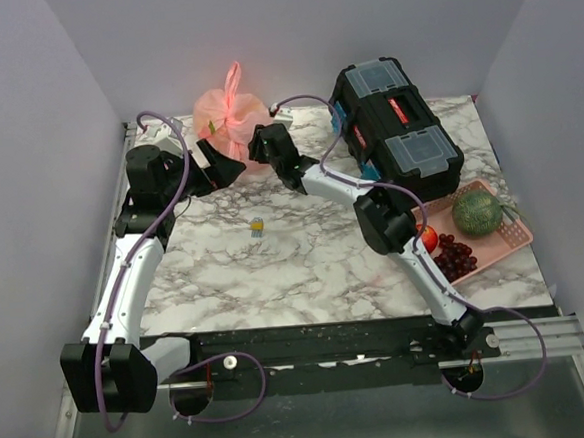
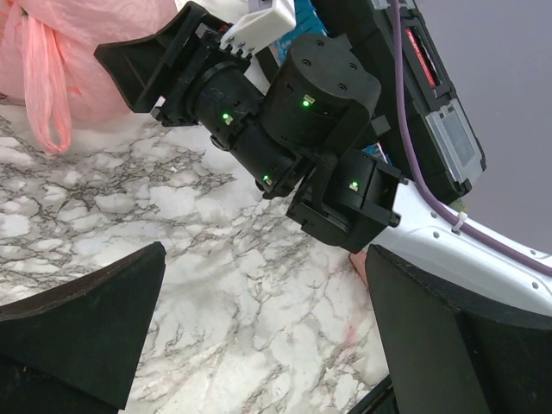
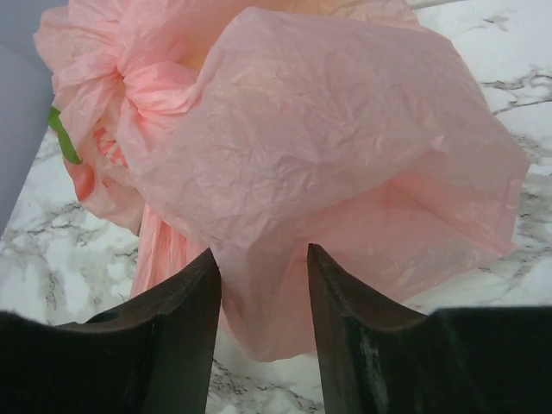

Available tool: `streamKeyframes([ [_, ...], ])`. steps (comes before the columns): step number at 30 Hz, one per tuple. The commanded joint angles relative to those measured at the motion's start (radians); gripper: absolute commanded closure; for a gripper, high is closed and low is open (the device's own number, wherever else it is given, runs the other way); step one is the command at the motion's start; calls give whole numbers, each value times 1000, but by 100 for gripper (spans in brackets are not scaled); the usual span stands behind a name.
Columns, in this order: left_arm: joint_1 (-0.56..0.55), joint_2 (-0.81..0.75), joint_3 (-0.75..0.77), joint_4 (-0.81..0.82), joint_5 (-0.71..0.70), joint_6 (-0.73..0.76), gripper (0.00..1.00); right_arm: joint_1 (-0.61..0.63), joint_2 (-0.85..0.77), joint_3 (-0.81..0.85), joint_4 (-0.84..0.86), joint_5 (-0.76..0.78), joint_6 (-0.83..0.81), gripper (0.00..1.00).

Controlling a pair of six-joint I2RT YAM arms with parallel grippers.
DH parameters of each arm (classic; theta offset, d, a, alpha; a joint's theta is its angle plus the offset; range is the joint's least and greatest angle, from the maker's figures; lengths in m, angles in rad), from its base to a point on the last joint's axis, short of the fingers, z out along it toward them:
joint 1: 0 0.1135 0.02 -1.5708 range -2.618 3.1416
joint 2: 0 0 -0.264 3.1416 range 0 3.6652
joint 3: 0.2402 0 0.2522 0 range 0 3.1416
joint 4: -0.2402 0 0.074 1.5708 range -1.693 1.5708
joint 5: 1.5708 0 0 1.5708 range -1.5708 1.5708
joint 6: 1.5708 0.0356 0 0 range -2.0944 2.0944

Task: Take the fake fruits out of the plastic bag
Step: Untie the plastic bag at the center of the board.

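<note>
Two hands flank the plastic bag [image 1: 230, 115], a thin, crinkled, translucent pink bundle with looped handles, standing on the veined marble surface [image 1: 305, 258] just left of the boxy black toolbox [image 1: 396, 131] in the overhead view. Between toolbox and bag, the right hand [image 3: 263, 276] has its dark tapered fingers half closed around a wrinkled fold; whether they pinch it I cannot tell. Farther from the toolbox, the left hand [image 2: 265, 259] gapes wide, holding nothing. Inside, the fake fruits [image 3: 80, 179] show only as a reddish patch and a green sliver.

No readable text on anything visible.
</note>
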Motion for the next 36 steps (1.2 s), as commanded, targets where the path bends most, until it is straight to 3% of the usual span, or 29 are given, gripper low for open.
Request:
streamKeyframes([
  [1, 5, 10, 29, 25, 45, -7, 1, 5, 23, 30, 19, 17, -28, 60],
  [6, 5, 13, 31, 27, 52, -7, 1, 6, -84, -112, 0, -68, 8, 83],
  [11, 5, 18, 29, 32, 61, -6, 2, 5, -258, -369, 10, -221, 32, 93],
  [22, -36, 70, 42, 33, 90, 36, 7, 5, -706, -1061, 107, -527, 25, 99],
  [28, -216, 146, 184, -238, -70, 197, 7, 6, -927, -1361, 117, -582, 54, 99],
  [32, -261, 174, 248, -368, -61, 260, 8, 6, -1093, -1507, 101, -595, 61, 99],
  [36, -317, 227, 333, -510, -188, 397, 10, 7, -1210, -1586, 57, -608, 46, 99],
])
